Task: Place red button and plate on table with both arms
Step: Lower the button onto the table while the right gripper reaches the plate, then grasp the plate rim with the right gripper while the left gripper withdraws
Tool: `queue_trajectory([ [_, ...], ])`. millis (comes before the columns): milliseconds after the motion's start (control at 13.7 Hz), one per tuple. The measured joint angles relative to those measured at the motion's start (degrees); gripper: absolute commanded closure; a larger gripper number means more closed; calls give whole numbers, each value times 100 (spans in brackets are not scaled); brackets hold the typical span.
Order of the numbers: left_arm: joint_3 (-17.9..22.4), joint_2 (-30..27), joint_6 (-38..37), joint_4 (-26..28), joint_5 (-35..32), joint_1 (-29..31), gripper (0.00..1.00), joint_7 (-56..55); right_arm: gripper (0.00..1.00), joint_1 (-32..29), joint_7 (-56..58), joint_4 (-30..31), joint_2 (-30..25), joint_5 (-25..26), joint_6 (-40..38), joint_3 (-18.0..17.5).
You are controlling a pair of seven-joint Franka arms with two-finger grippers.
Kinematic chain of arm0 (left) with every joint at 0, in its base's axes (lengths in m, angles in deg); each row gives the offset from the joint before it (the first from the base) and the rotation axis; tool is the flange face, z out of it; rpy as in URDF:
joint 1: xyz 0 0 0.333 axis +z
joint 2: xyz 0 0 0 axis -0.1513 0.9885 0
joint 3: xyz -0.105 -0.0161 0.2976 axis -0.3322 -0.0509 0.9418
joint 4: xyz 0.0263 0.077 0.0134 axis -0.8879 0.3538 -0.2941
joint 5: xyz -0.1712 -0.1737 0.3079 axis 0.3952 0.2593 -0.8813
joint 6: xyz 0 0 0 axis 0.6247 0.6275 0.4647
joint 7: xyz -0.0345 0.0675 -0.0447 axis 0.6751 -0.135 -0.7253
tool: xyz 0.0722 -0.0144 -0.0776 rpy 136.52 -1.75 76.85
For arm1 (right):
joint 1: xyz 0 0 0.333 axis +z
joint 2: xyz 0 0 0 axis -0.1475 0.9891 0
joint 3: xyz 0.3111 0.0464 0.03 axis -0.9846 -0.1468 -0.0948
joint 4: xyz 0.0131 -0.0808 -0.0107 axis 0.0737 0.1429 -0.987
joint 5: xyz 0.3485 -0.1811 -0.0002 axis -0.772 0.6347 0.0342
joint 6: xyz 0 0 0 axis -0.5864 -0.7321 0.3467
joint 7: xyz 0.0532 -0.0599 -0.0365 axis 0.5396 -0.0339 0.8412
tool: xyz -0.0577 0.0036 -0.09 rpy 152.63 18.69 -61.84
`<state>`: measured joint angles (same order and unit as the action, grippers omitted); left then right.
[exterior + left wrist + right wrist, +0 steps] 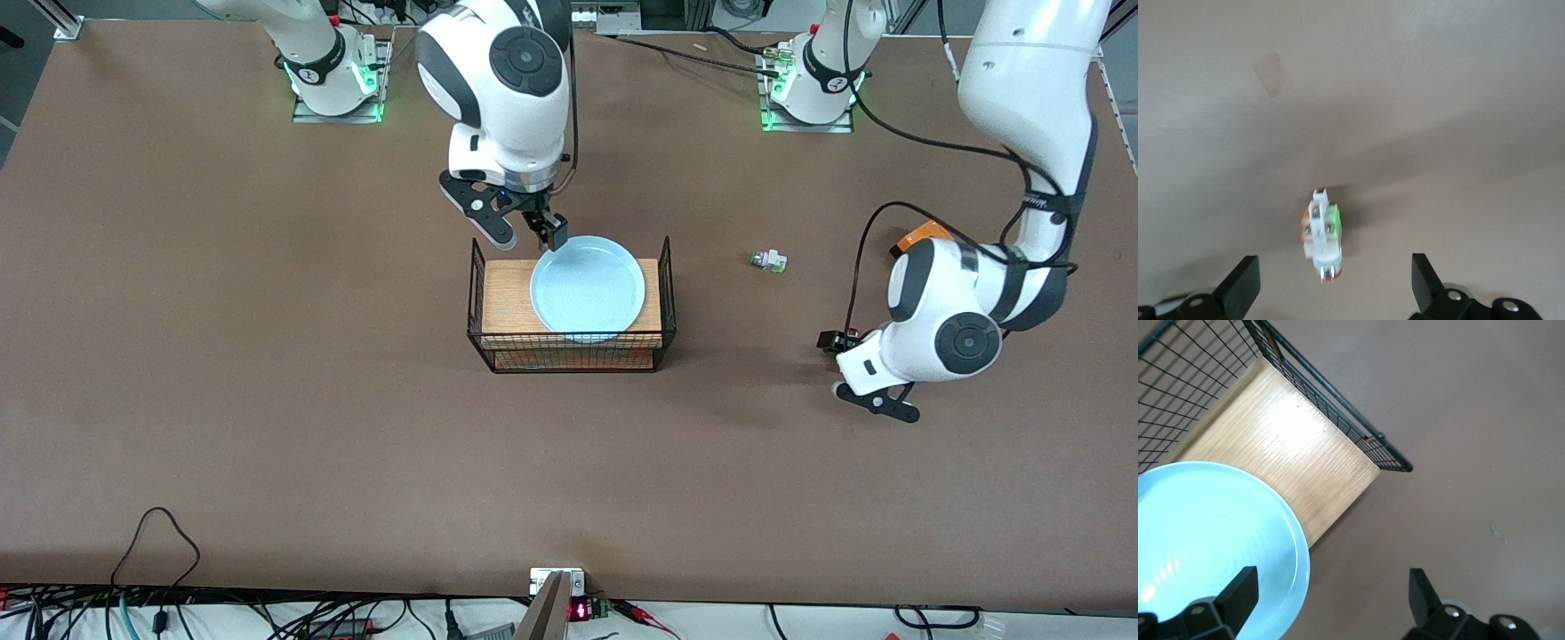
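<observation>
The red button [1321, 233], cream-white with a green patch and a red cap, lies on the brown table [267, 400]. My left gripper [1333, 267] hangs open just above it, a finger on either side, neither touching. In the front view that gripper [840, 342] is low over the table toward the left arm's end, with a red speck of the button [852, 334] beside it. The light blue plate [587, 289] rests on the wood-topped wire rack [569, 356]. My right gripper [526, 233] is open at the plate's rim [1295, 553], one finger over the plate and one outside the rack.
A white-and-green switch [769, 260] lies on the table between the rack and the left arm, farther from the front camera than the left gripper. The rack's black wire sides [1338, 407] rise above its wooden top [1291, 447]. Cables run along the table's front edge.
</observation>
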<state>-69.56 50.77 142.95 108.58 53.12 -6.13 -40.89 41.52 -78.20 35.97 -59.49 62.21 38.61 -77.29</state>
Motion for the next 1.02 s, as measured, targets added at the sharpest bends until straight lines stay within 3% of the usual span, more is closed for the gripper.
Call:
queue_trajectory([
  [291, -328, -481, -954, -560, 3, -3, 0, -152, 0, -2, -18, -77, 300, 0, 552, 38],
  [510, -625, -721, -2463, -1535, 27, -13, 0, -617, 1, -5, -18, -92, 511, 1, 979, 64],
  [656, -650, -876, -3069, -2031, 301, -12, 0, -865, 5, -20, -18, -107, 609, 3, 1062, 88],
  [874, -466, -1395, -3093, -1971, 474, -70, 0, -1305, 19, -29, -18, -116, 688, 5, 1069, 93],
  [1020, -3, -1900, -2454, -1404, 514, -354, 0, -1334, 22, -23, -18, -116, 721, 5, 1069, 92],
])
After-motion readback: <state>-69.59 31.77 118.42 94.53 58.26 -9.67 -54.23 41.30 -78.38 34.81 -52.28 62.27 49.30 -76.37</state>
